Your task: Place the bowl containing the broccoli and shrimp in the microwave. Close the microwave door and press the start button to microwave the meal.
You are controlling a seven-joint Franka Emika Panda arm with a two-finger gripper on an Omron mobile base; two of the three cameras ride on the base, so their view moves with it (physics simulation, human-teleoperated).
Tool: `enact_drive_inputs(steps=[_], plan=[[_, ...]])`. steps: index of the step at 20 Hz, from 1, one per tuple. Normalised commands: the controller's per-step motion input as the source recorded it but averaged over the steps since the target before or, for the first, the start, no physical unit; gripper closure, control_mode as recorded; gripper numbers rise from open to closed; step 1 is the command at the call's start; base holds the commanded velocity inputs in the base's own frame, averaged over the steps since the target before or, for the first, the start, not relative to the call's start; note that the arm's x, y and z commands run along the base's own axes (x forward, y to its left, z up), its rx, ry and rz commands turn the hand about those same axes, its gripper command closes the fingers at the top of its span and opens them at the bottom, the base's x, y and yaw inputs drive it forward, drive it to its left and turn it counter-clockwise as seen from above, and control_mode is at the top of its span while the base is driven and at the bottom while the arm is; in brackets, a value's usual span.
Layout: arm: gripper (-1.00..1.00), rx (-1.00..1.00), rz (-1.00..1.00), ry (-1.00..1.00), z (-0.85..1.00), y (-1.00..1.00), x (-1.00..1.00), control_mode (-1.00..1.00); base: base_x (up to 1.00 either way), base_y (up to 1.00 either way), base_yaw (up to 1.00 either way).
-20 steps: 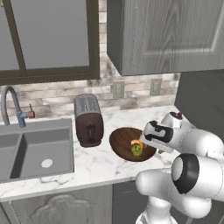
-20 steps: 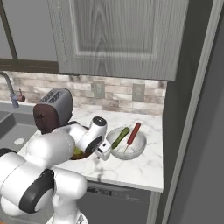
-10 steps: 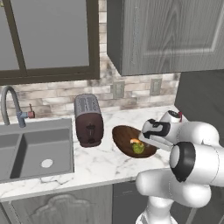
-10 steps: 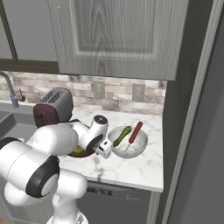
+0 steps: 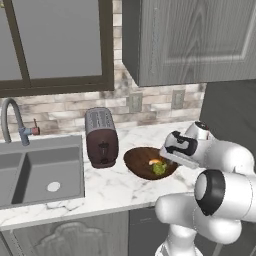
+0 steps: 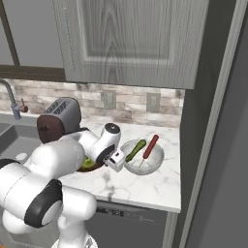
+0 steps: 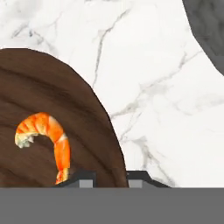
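The dark brown wood-grain bowl point(image 5: 142, 161) sits on the marble counter just right of the toaster, and its edge peeks out behind my arm point(image 6: 90, 166). Inside it lie the yellow-green broccoli point(image 5: 159, 169) and the orange shrimp point(image 5: 154, 162). The shrimp point(image 7: 47, 136) shows large in the hand view. My gripper point(image 7: 111, 178) is at the bowl's right rim point(image 7: 114, 144). One fingertip is inside the bowl and one is outside on the counter side, pinched on the rim. The microwave and its door are out of view.
A dark toaster point(image 5: 101, 137) stands left of the bowl, with the sink point(image 5: 40, 170) and faucet point(image 5: 12, 120) beyond it. A pale bowl point(image 6: 156, 165) holding a green and a red stick sits to the right. A tall dark panel point(image 6: 218, 145) bounds the counter's right end.
My hand has moved slightly up and back, gripping the bowl's right rim. The bowl has tilted and shifted slightly with my hand, and the broccoli has shifted in it.
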Motion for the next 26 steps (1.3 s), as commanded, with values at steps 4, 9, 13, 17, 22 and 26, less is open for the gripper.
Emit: enact_drive_inputs(steps=[4,9,13,17,22,26], plan=[[1.0,0.0,0.01,-0.21,0.73,0.0,-0.38,-1.0,0.0,0.0,0.0],[1.0,0.0,0.08,-0.32,0.54,0.02,-0.69,-1.0,0.0,0.0,0.0],[1.0,0.0,0.14,-0.46,0.47,0.16,-0.76,-1.0,0.0,0.0,0.0],[1.0,0.0,0.15,-0.52,0.52,0.18,-0.72,-1.0,0.0,0.0,0.0],[1.0,0.0,0.17,-0.44,0.67,0.13,-0.75,-1.0,0.0,0.0,0.0],[1.0,0.0,0.15,-0.22,0.9,0.01,-0.74,-1.0,0.0,0.0,0.0]])
